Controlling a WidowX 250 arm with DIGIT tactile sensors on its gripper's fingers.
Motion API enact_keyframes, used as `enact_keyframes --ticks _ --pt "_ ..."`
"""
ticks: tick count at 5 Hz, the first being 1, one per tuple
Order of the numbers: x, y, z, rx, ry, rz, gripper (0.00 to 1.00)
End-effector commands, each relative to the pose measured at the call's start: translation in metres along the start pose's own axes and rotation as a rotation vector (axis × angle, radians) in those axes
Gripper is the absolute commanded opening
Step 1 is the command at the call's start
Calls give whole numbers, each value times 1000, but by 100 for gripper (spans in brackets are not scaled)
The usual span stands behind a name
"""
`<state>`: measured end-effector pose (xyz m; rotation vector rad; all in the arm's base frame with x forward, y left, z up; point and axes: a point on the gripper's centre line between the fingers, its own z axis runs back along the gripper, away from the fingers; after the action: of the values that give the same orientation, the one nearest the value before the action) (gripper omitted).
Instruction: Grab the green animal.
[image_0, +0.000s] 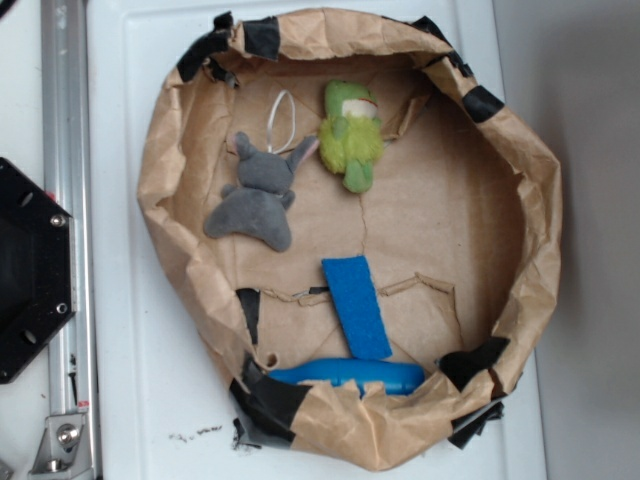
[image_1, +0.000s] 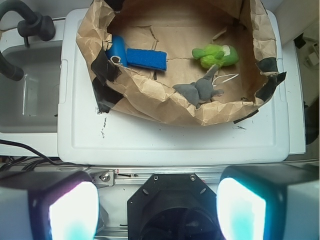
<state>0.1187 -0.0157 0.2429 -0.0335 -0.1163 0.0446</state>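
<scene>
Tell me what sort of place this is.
Probably a lab bench for robot practice: a taped brown paper pen on a white lid, small toys inside, beside a metal rail and black mount.

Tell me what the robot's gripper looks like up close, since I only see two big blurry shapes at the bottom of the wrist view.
Those shapes are the gripper's two fingers: dark blocks with pale, glowing whitish-teal inner pads, blurred because they sit so near the camera. Between them is a black angular mount with small screws. No markings can be made out on it.
</scene>
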Motion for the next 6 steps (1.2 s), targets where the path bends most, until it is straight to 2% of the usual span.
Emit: enact_keyframes --ticks 1,2,3,4,5,6 --pt "0 0 0 0 0 0 100" --pt "43 23 -33 25 -71 164 100" --pt "86 35 -58 149 -243 399 100" --pt "114 61 -90 201 -387 645 100" --pt "134 89 -133 217 -328 800 100" --pt "134 89 -133 217 -328 800 100"
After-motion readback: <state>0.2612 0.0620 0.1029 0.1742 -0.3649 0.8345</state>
